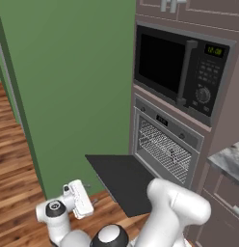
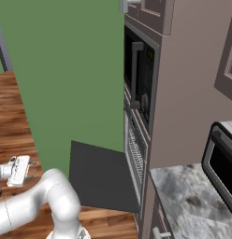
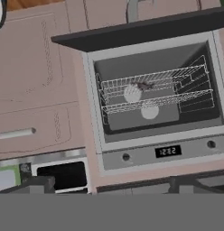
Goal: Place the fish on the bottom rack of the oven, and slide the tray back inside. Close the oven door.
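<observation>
Oven (image 1: 165,144) is what we face, built into the pinkish cabinet column under the black microwave (image 1: 181,72), and its oven door (image 1: 122,181) hangs fully open, lying flat and dark out over the wood floor (image 1: 15,159). In the hand view, which is rolled upside down, we look straight into the cavity: two wire racks sit pushed inside, and the fish (image 3: 142,85), a small dark shape, lies on the bottom rack (image 3: 152,81), which appears uppermost there. Our gripper (image 1: 79,198) sits low beside the arm's base, well apart from the door and left of it, with jaws spread as wide as they go and nothing between them. A marbled counter (image 2: 192,200) lies right of the oven.
</observation>
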